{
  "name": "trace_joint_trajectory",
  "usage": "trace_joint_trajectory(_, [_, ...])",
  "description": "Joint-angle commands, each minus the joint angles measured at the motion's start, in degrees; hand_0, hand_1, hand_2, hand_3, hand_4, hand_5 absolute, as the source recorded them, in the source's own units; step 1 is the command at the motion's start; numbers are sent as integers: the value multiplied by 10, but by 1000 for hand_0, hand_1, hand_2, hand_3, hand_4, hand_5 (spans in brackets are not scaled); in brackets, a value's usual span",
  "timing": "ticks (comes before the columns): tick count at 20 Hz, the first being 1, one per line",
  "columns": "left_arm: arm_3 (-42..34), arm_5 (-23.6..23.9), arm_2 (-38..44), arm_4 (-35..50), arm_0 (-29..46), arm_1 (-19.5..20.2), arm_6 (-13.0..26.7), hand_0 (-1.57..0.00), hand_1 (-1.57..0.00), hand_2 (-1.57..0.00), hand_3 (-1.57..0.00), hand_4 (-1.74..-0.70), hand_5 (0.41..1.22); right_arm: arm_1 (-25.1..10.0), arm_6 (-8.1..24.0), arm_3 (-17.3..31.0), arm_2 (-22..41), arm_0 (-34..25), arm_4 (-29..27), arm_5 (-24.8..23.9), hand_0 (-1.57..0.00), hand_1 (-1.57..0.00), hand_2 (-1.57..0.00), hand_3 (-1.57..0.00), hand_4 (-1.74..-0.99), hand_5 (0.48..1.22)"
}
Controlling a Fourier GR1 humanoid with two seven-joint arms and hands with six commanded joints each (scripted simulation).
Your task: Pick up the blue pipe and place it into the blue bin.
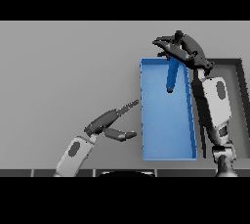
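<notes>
Single head view, looking steeply down on grey table (63, 71), medium range.

A plain grey table (63, 71) fills the scene from the near edge to the far edge. 2 containers rest directly on it. The blue bin (144, 120), a long rectangular tray with low walls, sits right of centre, its long sides running from near to far. Just to its right, at the table's right edge, stands a dark grey bin (239, 78), only partly in view. The left half of the tabletop is bare grey surface.
</notes>
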Motion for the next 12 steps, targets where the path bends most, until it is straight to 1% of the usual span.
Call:
trace_joint_trajectory(1, [0, 1, 0, 0, -1, -1, 1, 1, 1, 1, 1, -868, 481, -2, 8, 0, 2, 20, 9, -8, -1571, -1571, -1571, -1571, -1499, 1221])
trace_joint_trajectory(3, [0, 1, -1, -2, 3, 0, 0, 1, 1, 1, 1, -874, 479, -3, 37, -18, 9, 64, 18, -38, -1571, -1571, -1571, -1571, -1499, 1221])
trace_joint_trajectory(4, [-4, 3, -6, -2, 4, -7, 7, 1, 1, 1, 1, -877, 479, -13, 37, -15, 19, 76, 22, -44, -1571, -1571, -1571, -1571, -1499, 1221])
trace_joint_trajectory(5, [-8, 3, -6, -1, 7, -5, 8, 1, 1, 1, 1, -879, 477, -27, 37, -3, 42, 80, 13, -59, -1571, -1571, -1571, -1281, -1547, 1221])
trace_joint_trajectory(6, [-6, 4, -4, -3, 2, -5, 14, 1, 1, 1, 1, -880, 475, -44, 37, 6, 64, 83, -4, -73, -1571, -1571, -1571, -1025, -1586, 1221])
trace_joint_trajectory(7, [-6, 2, -1, 0, 1, -1, 8, 1, 1, 1, 1, -881, 476, -61, 37, 13, 90, 93, -23, -81, -1571, -1571, -1571, -820, -1617, 1221])
trace_joint_trajectory(8, [-4, 7, -2, -3, -2, -7, 15, 1, 1, 1, 1, -883, 479, -82, 37, 11, 117, 103, -42, -84, -1571, -1571, -1571, -681, -1642, 1221])
trace_joint_trajectory(9, [-2, 5, 0, 0, -6, -7, 19, 1, 1, 1, 1, -885, 481, -97, 37, 19, 149, 106, -56, -95, -1571, -1571, -1571, -617, -1662, 1221])
trace_joint_trajectory(10, [-5, 3, 1, 2, -2, -2, 13, 1, 1, 1, 1, -886, 483, -112, 37, 26, 181, 107, -74, -114, -1571, -1571, -1571, -808, -1617, 1199])
trace_joint_trajectory(11, [-7, 2, -3, 2, 0, -4, 15, 1, 1, 1, 1, -885, 486, -129, 37, 42, 220, 100, -105, -136, -1571, -1514, -1454, -960, -1573, 1188])
trace_joint_trajectory(12, [-4, 3, -2, 0, 0, -4, 15, 1, 1, 1, 1, -883, 490, -144, 33, 43, 241, 98, -132, -155, -1257, -1211, -1163, -768, -1515, 1176])
